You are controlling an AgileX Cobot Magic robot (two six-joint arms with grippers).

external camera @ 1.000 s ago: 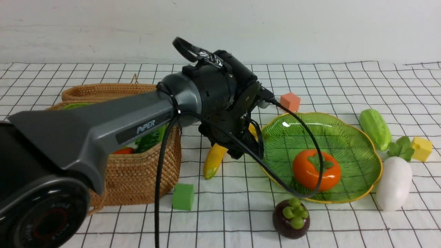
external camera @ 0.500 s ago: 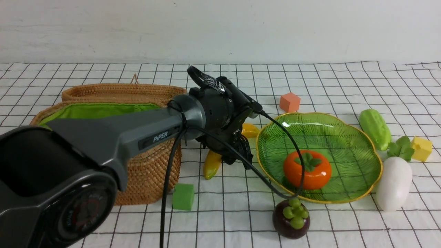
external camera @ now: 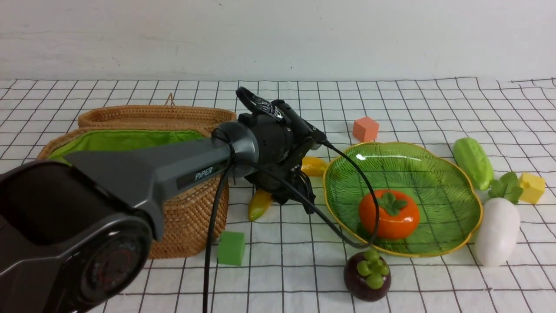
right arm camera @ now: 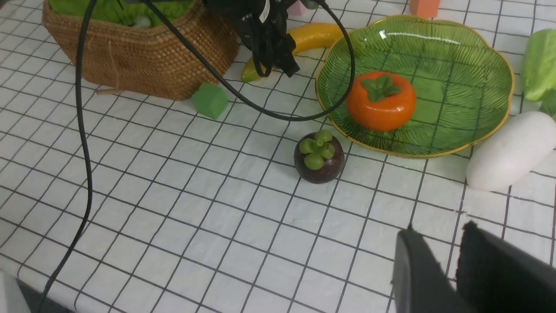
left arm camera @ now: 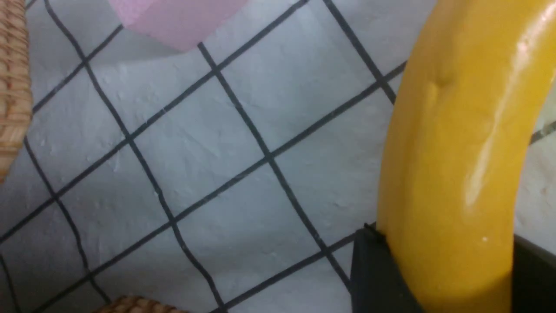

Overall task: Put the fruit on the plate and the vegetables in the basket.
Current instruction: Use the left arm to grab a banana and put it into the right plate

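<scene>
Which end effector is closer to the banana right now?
Left. The left end effector has the banana between its fingers. The right end effector is far off, over the cloth, on the robot's side of the mangosteen.

- Between the rectangular woven brown rattan basket [external camera: 186,217] and the wavy-rimmed green glass plate [external camera: 434,156] you have no way through. The left arm [external camera: 173,169] lies across it, and the left gripper [left arm camera: 451,278] sits there, jaws against the curved yellow toy banana [external camera: 259,204].
- Its black cable [external camera: 347,234] loops over the plate's near-left rim, just beside the round orange toy persimmon [external camera: 393,217].
- A dark purple toy mangosteen [external camera: 367,280] stands just off the plate's near rim, and a green foam cube [external camera: 231,248] sits by the basket's near corner. Bare cloth lies between them.
- Toward the right edge of the white checked table [external camera: 434,287], a fat white toy radish [external camera: 496,232], a light green bumpy gourd [external camera: 472,162] and a yellow foam cube [external camera: 532,187] crowd the plate's side.
- The table's near edge gives you open cloth.
</scene>
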